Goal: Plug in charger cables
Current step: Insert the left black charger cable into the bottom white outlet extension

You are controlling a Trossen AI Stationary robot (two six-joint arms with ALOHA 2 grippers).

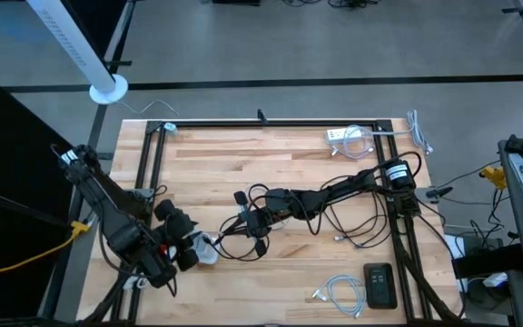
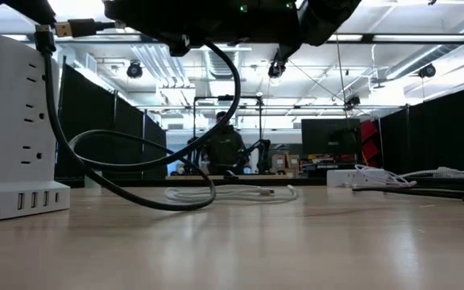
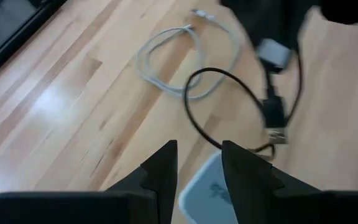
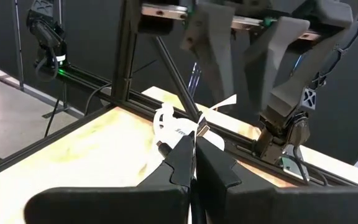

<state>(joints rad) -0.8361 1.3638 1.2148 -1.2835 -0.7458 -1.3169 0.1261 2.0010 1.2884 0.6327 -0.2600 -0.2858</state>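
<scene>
A long black cable (image 1: 320,218) sprawls in loose loops across the middle of the wooden table (image 1: 243,154), thin and glossy, with a gold-coloured USB plug (image 2: 72,29) at one end. In the high view the right gripper (image 1: 254,221) sits at the table's centre, its arm reaching in from 3 o'clock. The right wrist view shows its fingers (image 4: 185,158) pressed together on the dark cable with almost no gap between them.

The left gripper (image 1: 192,247) waits at about 8 o'clock, just beside the white cube adapter (image 1: 209,250). In the left wrist view its fingers (image 3: 163,165) stand a little apart and hold nothing, the adapter's top showing between them.

A short white cable (image 1: 339,292) lies coiled at 5 o'clock, near a dark phone-like device (image 1: 379,283). Another white cable (image 1: 357,138) is bundled at 1 o'clock on a white power strip (image 1: 341,135).

Only the low view reveals the gold plug tip held up in the air, level with the upper part of the tall white adapter (image 2: 10,121), whose side carries outlet slots and a row of USB ports at its base; it also shows a person (image 2: 224,145) in the room beyond the table. The left wrist view shows a pale grey coiled cable (image 3: 179,59) lying flat on the boards beside one black loop (image 3: 229,112).
</scene>
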